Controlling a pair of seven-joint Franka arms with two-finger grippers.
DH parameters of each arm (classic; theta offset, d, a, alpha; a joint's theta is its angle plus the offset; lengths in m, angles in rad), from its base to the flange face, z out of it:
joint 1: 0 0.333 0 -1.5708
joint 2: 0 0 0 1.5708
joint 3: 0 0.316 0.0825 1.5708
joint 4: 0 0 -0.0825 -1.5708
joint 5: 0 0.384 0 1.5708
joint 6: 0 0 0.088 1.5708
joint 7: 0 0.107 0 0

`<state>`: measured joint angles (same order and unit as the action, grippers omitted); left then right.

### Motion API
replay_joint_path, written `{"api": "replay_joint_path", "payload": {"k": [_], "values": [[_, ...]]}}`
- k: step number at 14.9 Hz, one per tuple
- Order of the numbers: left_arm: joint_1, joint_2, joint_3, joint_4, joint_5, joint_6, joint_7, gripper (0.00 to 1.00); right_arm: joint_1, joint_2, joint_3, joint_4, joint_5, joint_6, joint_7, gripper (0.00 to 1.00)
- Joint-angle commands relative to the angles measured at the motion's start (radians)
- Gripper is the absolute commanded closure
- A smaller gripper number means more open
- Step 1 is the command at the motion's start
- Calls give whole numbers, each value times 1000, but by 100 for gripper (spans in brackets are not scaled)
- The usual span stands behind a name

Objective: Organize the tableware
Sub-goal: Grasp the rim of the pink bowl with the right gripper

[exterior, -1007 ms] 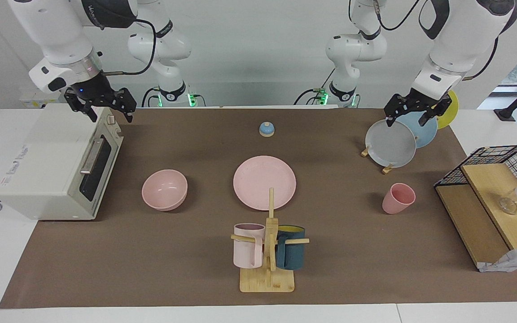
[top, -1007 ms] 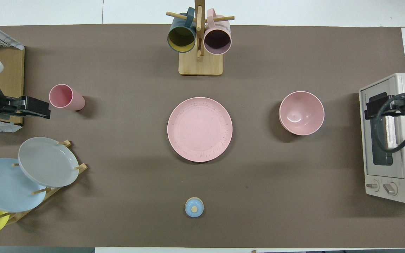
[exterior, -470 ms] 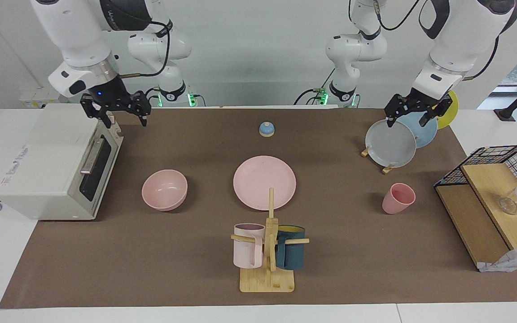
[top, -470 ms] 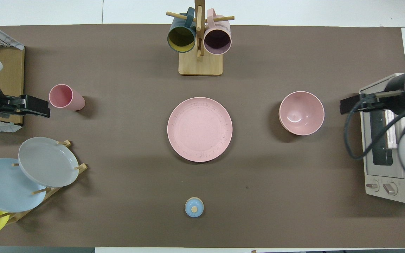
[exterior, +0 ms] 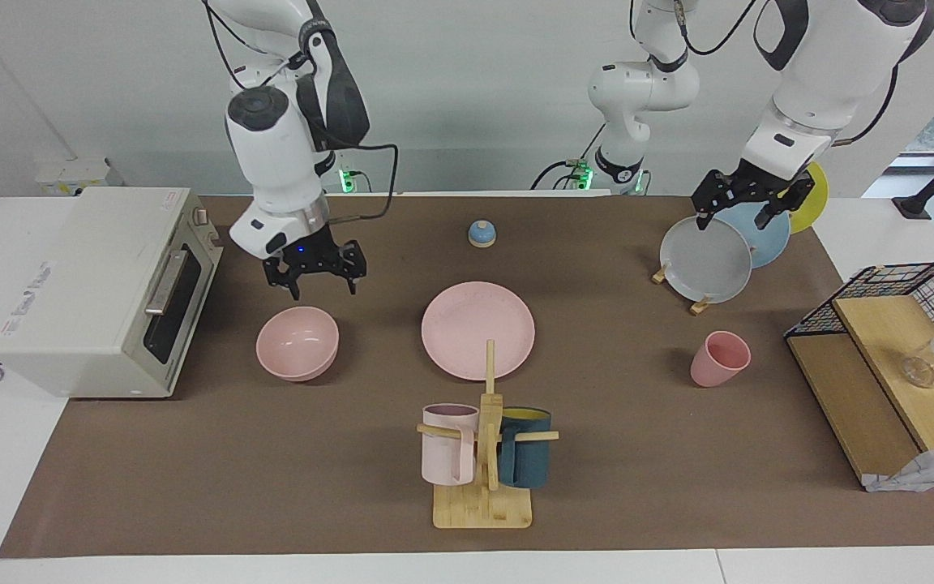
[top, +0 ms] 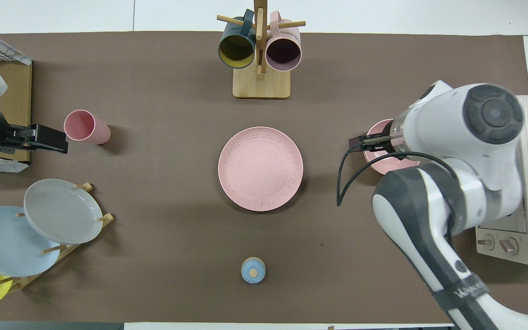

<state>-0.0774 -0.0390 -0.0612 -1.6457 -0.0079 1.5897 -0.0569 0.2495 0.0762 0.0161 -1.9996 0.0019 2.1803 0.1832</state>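
The pink plate (exterior: 477, 328) lies flat in the middle of the mat and also shows in the overhead view (top: 260, 168). The pink bowl (exterior: 297, 342) stands beside it toward the right arm's end; in the overhead view the right arm partly covers the bowl (top: 385, 166). The pink cup (exterior: 718, 358) stands upright toward the left arm's end (top: 86, 127). My right gripper (exterior: 319, 285) is open and hangs well above the bowl, apart from it (top: 365, 143). My left gripper (exterior: 734, 217) (top: 46, 139) is open and empty, waiting high up near the pink cup.
A toaster oven (exterior: 102, 292) stands at the right arm's end. A rack with grey, blue and yellow plates (exterior: 706, 259) and a wire-and-wood shelf (exterior: 880, 349) stand at the left arm's end. A mug tree (exterior: 485, 454) is farther from the robots than the plate, a small blue bell (exterior: 481, 234) nearer.
My right arm has swung from over the toaster oven toward the middle and come down over the pink bowl. The left arm has stayed put.
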Motion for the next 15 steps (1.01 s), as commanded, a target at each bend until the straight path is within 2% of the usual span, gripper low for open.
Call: {"api": "replay_joint_path", "payload": {"k": [1, 5, 8, 9, 10, 12, 15], "values": [[-16, -19, 11, -25, 0, 15, -11, 0, -5, -7, -2, -160, 17, 191, -10, 0], [-15, -28, 11, -48, 0, 52, 3, 0, -10, 31, -4, -182, 13, 208, -73, 2], [-16, -28, 11, -48, 0, 58, 2, 0, -10, 63, -4, -185, -3, 217, -77, 43], [-16, -28, 8, -48, 0, 58, -6, 0, -10, 77, -4, -185, -8, 220, -77, 50], [-18, -28, 4, -48, 0, 58, -11, 0, -9, 89, -4, -180, -25, 220, -80, 60], [-18, -28, 3, -48, 0, 58, -12, 0, -10, 91, -4, -168, -101, 205, -88, 100], [-16, -28, 3, -48, 0, 58, -9, 0, 8, 99, -4, -76, -138, 83, -85, 100]]}}
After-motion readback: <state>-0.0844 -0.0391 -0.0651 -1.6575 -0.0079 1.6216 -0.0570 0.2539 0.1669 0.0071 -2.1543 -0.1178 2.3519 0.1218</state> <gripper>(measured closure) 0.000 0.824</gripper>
